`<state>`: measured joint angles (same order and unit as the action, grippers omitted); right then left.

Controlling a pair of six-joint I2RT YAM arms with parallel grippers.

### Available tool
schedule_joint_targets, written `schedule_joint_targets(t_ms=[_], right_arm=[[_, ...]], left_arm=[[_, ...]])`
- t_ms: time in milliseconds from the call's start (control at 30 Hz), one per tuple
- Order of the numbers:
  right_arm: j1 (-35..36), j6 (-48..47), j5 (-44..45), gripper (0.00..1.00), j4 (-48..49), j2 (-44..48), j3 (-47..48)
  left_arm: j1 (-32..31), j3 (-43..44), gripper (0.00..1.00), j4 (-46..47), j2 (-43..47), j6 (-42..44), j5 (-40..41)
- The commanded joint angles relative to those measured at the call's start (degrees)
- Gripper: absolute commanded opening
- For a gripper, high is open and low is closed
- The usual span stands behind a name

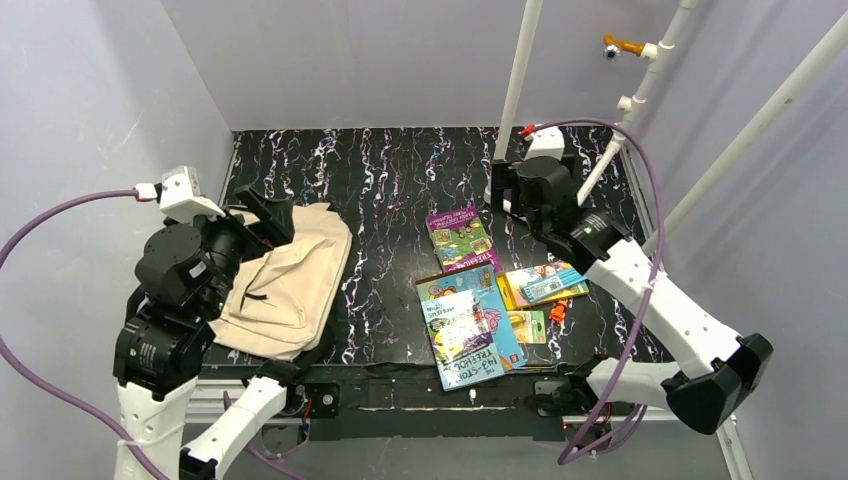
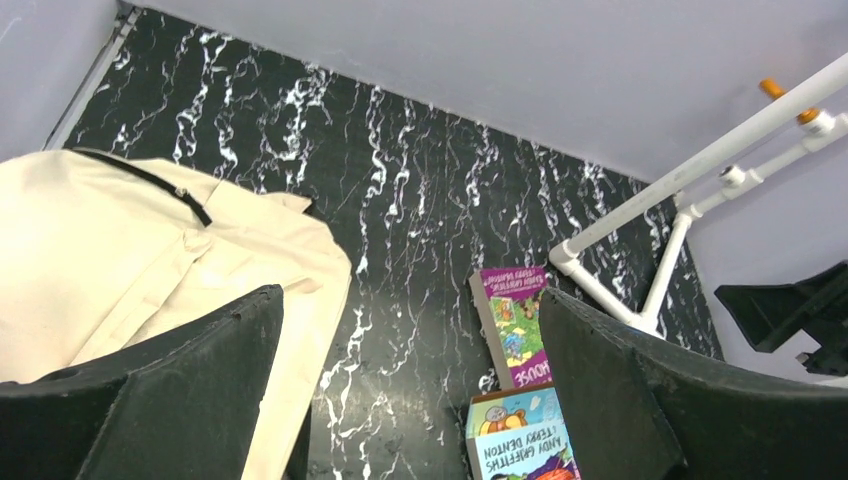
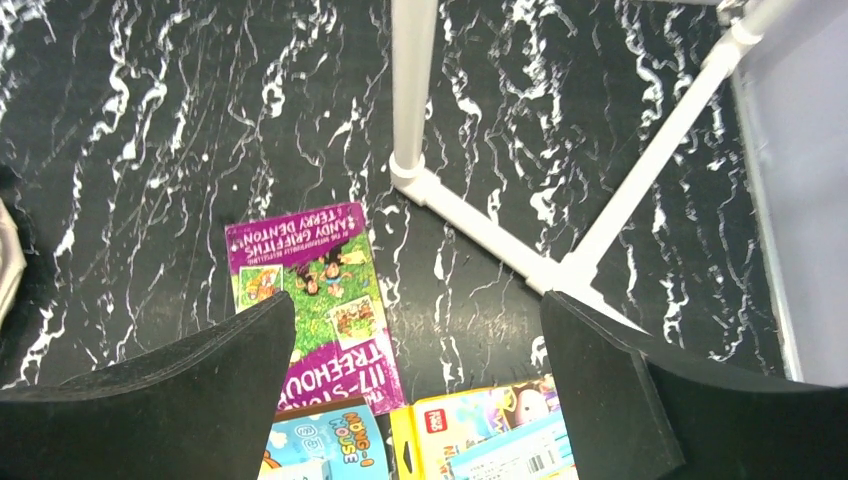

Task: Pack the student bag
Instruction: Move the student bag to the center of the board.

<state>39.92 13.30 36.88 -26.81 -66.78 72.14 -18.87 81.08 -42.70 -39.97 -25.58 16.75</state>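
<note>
My left tool (image 2: 408, 300), wide and empty, hangs over the edge of the bag (image 2: 120, 250), which lies at the left of the tabletop (image 2: 420, 190); that wrist view shows its black strap (image 2: 150, 183), which the right one misses; my right tool (image 3: 418, 300), wide too, hangs over books (image 3: 310, 290), well right of the bag.

Soft matt beige cloth student bag (image 1: 285, 275); glossy paper books (image 1: 470, 325), smooth black marbled tabletop (image 1: 390, 180); white plastic pipes (image 1: 520, 75)

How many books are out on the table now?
4: purple book mid-table; blue book nearer the arms; pale book overlapping it; yellow book to their right. Others may hide underneath.
</note>
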Motion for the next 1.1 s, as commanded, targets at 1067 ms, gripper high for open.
schedule_joint_targets(t_ms=[1067], right_arm=[[13.6, 30.5, -37.3, 0.75, 47.9, -67.6, 21.2]], left_arm=[[0.3, -9.1, 0.99, -30.3, 6.5, -12.8, -13.5]])
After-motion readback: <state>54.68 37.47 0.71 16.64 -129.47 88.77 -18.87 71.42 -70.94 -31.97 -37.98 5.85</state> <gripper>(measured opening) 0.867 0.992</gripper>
